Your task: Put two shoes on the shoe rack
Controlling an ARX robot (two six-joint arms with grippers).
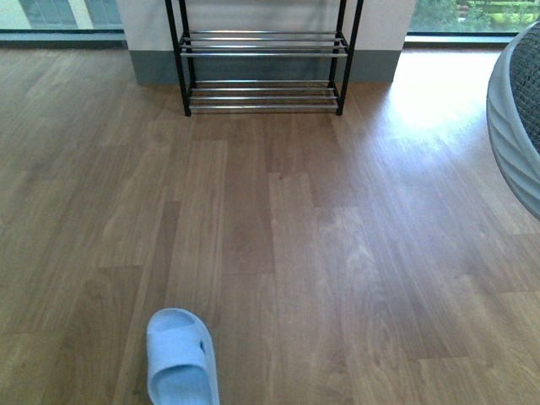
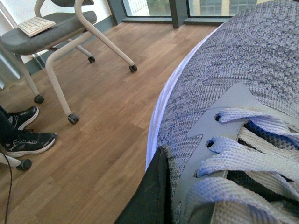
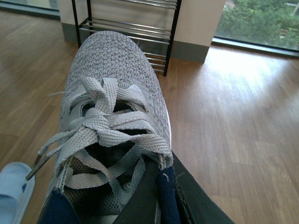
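Observation:
The shoe rack (image 1: pixel 261 52), black frame with silver rod shelves, stands against the far wall; it also shows in the right wrist view (image 3: pixel 135 28). My right gripper (image 3: pixel 161 196) is shut on the navy collar of a grey sneaker (image 3: pixel 112 88) held above the floor, toe towards the rack. That sneaker's white sole shows at the front view's right edge (image 1: pixel 516 126). My left gripper (image 2: pixel 159 196) is shut on the side of the other grey sneaker (image 2: pixel 243 70), which fills the left wrist view. A pale-blue slipper (image 1: pixel 180 359) lies on the floor near me and shows in the right wrist view (image 3: pixel 14 191).
Wooden floor (image 1: pixel 278 236) lies between me and the rack. In the left wrist view a grey wheeled chair (image 2: pixel 56 32) stands to the side, and a person's dark sneakers (image 2: pixel 23 135) rest on the floor near it. Windows flank the wall behind the rack.

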